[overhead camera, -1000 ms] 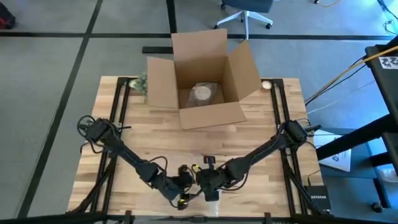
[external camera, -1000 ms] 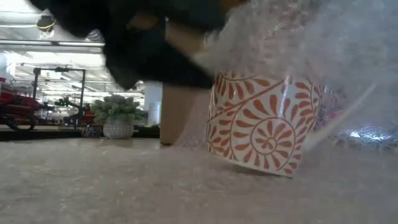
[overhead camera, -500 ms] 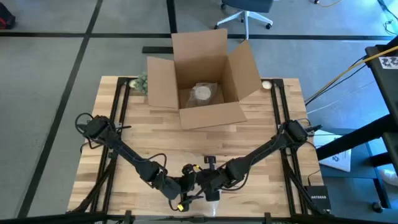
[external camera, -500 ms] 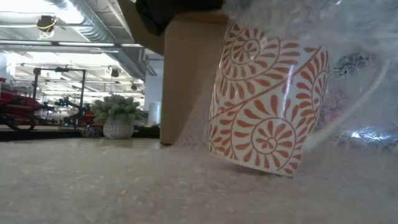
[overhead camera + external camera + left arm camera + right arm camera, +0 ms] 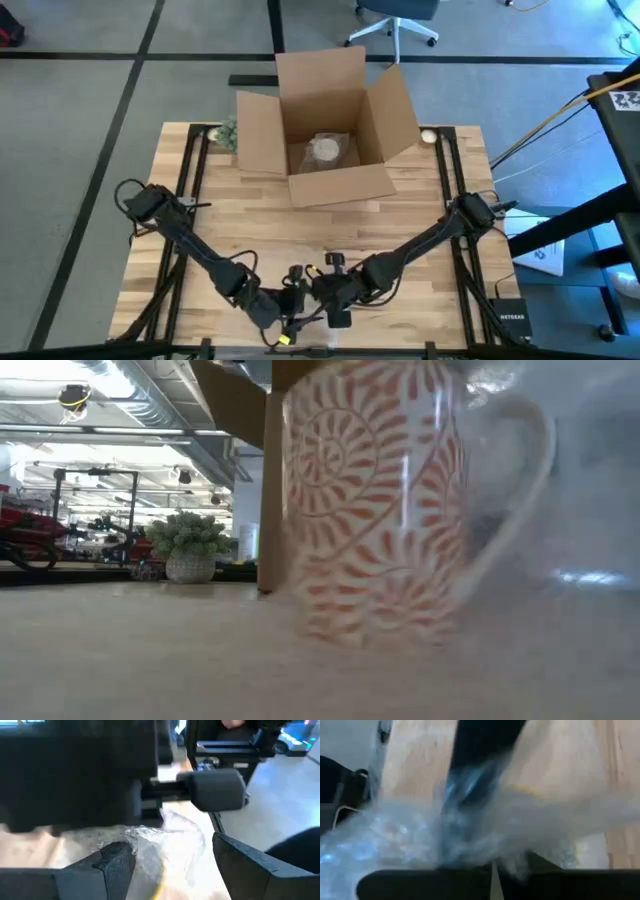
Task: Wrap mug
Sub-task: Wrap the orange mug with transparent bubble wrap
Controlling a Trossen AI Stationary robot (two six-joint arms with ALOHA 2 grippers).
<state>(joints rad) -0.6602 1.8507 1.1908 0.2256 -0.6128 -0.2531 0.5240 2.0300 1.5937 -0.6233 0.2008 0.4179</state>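
Seen at the table's [image 5: 400,225] 6 o'clock edge, between left gripper [image 5: 283,318], spread wide over loose wrap [image 5: 167,842], and right gripper [image 5: 338,310], grip impossible to tell: patterned mug [image 5: 375,505], likely rigid, slick, breakable, best held by the body.

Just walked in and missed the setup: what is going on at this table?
Both arms work at the table's near edge, wrapping an orange-patterned mug in bubble wrap. The left gripper is open beside the wrap; the right gripper is over the mug. An open cardboard box waits at the far side.
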